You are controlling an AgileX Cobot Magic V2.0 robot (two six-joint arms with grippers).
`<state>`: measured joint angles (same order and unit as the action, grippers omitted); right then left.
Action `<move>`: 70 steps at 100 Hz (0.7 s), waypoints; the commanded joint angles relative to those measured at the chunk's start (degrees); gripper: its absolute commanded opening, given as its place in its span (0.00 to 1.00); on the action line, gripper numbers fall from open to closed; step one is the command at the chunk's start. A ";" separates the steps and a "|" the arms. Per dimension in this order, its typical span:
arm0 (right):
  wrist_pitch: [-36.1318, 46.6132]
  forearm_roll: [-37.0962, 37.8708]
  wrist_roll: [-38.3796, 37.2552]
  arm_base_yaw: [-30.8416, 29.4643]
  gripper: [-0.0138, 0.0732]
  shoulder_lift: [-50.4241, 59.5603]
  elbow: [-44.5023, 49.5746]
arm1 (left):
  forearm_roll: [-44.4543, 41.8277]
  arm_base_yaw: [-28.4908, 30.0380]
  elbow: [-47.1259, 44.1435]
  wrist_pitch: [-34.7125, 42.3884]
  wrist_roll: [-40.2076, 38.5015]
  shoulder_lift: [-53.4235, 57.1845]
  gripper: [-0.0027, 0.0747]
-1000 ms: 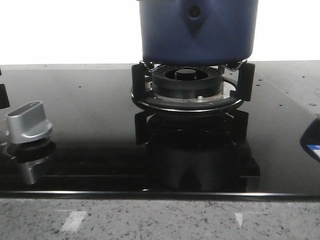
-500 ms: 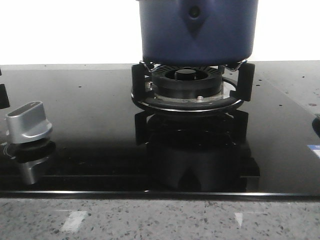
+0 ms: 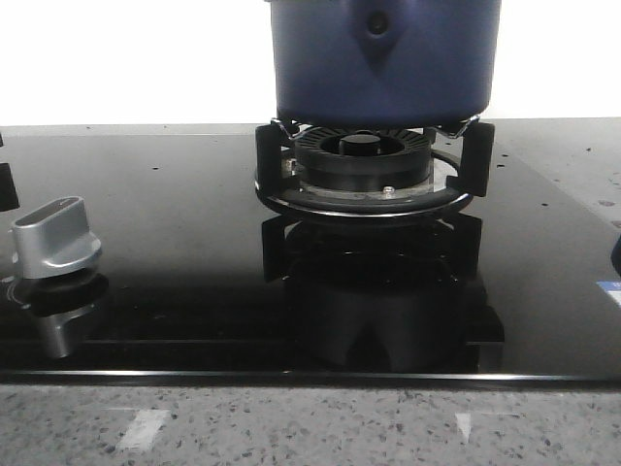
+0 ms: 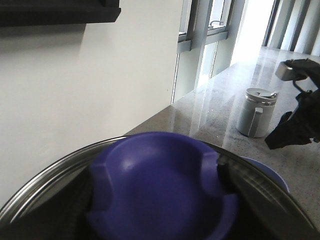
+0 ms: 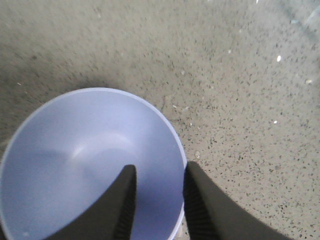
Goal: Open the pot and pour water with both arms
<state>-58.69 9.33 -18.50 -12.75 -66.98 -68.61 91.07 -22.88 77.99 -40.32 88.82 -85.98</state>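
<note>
Bowl (image 5: 85,160) shifted rightward — pot (image 3: 383,58) unmoved

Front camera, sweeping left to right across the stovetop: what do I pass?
Silver control knob → black burner ring with the navy pot sitting above it → a dark object cut off at the right edge.

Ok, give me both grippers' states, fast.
Left gripper: closed on the lid knob.
Right gripper: open at the bowl rim.
</note>
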 commanded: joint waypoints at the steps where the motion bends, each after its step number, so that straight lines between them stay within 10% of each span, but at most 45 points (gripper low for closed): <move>1: 3.06 0.45 1.30 0.81 0.37 3.77 -1.37 | 5.03 -1.17 1.74 -0.94 0.92 1.29 0.44; 19: 3.52 -0.18 3.81 4.06 0.07 9.04 -1.37 | 5.18 -4.25 1.74 -0.84 5.22 -1.61 0.44; 70: 3.90 -0.63 4.01 14.65 0.08 22.15 -1.37 | 10.89 -5.36 1.74 2.36 12.87 -6.81 0.44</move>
<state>-58.57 8.03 -15.08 0.84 -46.56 -68.61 95.87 -27.73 77.89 -36.33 100.45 -94.52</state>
